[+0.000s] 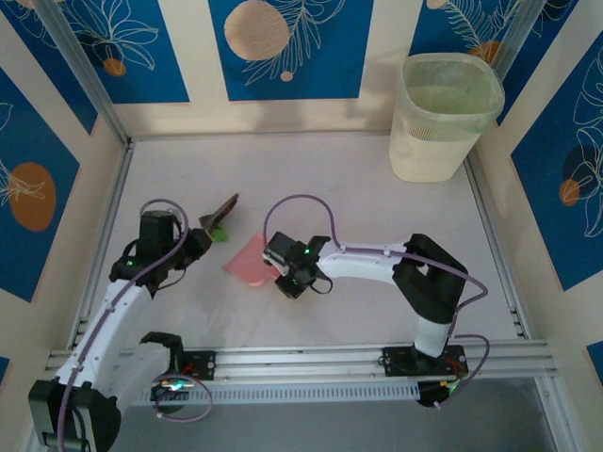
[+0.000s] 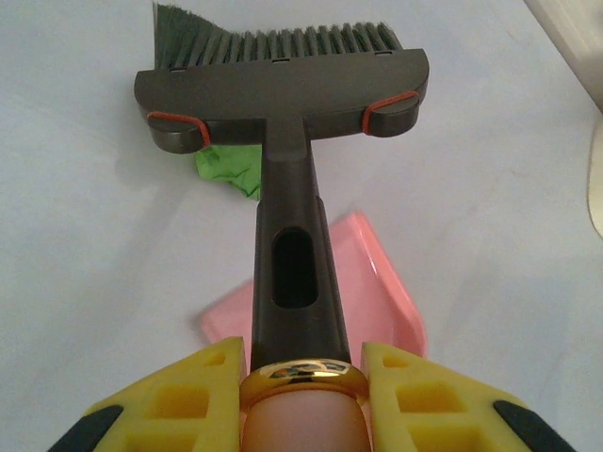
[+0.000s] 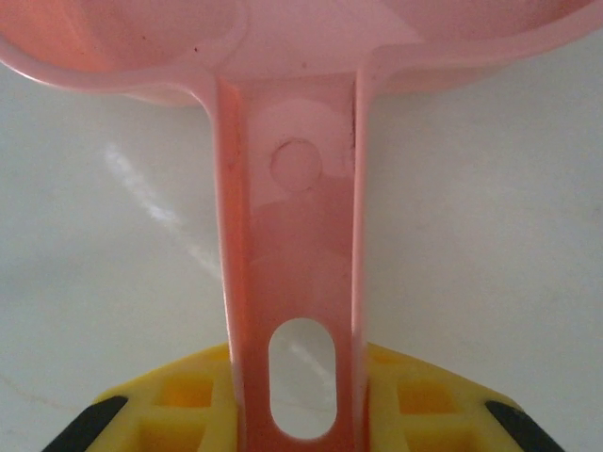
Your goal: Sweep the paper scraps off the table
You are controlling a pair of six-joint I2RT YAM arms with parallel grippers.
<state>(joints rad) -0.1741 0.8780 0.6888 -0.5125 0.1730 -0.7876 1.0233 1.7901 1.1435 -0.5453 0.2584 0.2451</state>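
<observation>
My left gripper point(image 1: 196, 239) point(image 2: 301, 381) is shut on the thin handle of the dark brush point(image 1: 224, 211) point(image 2: 283, 89), whose bristles are above the table point(image 1: 358, 198). A green paper scrap point(image 1: 219, 233) point(image 2: 231, 169) lies just in front of the brush head, between it and the pink dustpan point(image 1: 248, 260) point(image 2: 377, 282). The right gripper point(image 1: 276, 267) point(image 3: 300, 400) is shut on the dustpan's flat handle point(image 3: 292, 245), and the pan sits low on the table right of the brush. The pan's inside is partly in view.
A pale translucent waste bin point(image 1: 443, 113) stands at the back right corner. Aluminium rails point(image 1: 311, 360) run along the near edge and the sides, with cream and blue walls around the table.
</observation>
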